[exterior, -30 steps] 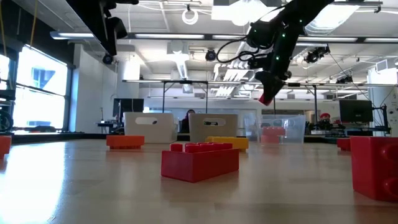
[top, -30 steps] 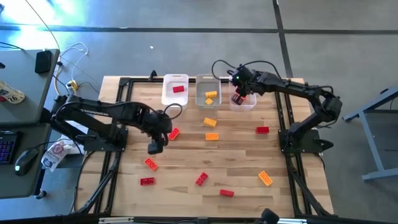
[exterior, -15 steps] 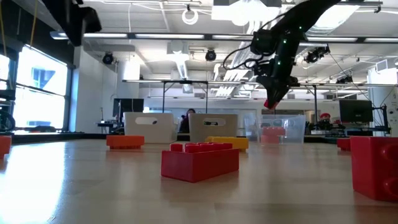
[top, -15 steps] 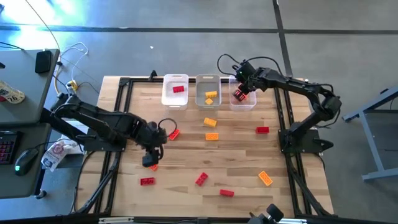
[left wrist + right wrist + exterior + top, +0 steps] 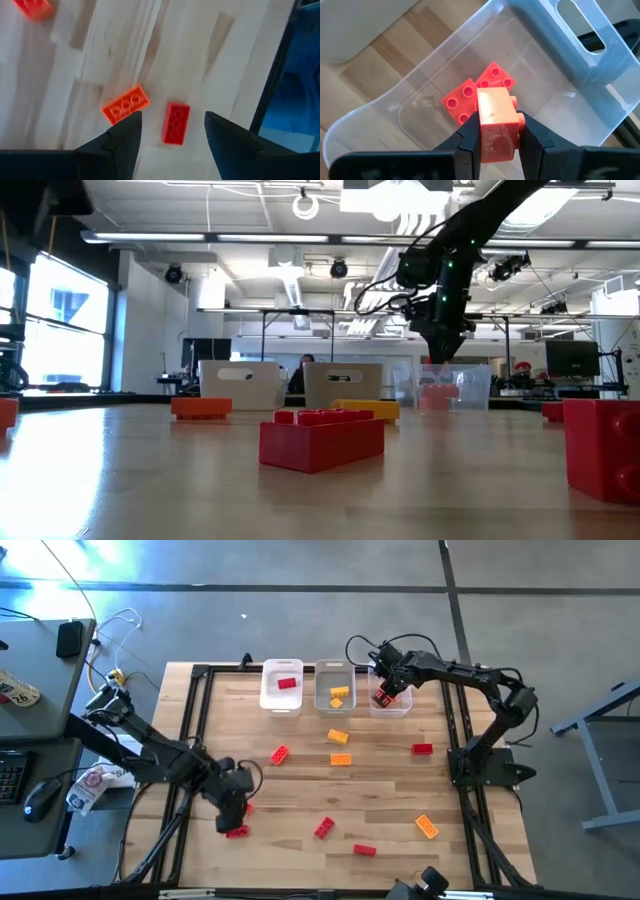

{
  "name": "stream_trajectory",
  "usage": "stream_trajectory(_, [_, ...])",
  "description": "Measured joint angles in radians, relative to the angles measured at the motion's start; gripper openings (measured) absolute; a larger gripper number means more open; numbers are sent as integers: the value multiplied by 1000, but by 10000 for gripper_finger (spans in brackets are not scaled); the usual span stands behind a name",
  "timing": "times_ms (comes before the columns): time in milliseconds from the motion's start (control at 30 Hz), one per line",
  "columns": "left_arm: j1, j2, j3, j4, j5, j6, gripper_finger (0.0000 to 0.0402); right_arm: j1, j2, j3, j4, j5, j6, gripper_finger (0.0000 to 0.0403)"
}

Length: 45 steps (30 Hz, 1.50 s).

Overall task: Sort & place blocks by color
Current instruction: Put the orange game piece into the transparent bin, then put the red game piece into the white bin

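My right gripper (image 5: 496,135) pinches an orange-red block (image 5: 495,122) over the clear bin (image 5: 580,70), so that a release would drop it beside the two blocks already inside (image 5: 477,90). The held block's long axis runs along my fingers, studs facing outward. My left gripper (image 5: 170,135), spread, hovers above a red block (image 5: 175,123), presumably to straddle it; that block's long axis runs fore-aft between the fingers.

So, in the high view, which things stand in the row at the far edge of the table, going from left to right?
Left bin with one red block → middle bin with yellow-orange blocks → right bin, where the right end effector holds an orange-red block over it.
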Motion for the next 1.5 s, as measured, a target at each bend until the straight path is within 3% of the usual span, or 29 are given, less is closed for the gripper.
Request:
stream_trajectory(133, [-56,0,-47,-1,13,-120,202,0,0,0,8,27,-7,88])
stream_trajectory(333, [-122,0,-101,42,30,-248,202,1,0,0,14,95,-36,141])
stream_trajectory(500, [-168,0,-111,54,28,-278,202,1,0,1,28,157,-36,188])
stream_trajectory(633, [-194,8,-111,103,16,-277,202,1,0,36,4,122,-27,213])
stream_trajectory(1000, [-244,100,-111,151,-31,-216,202,5,0,205,-98,-103,25,220])
stream_trajectory(1500, [-259,326,-111,162,-28,-145,202,116,-1,316,-125,-107,15,220])
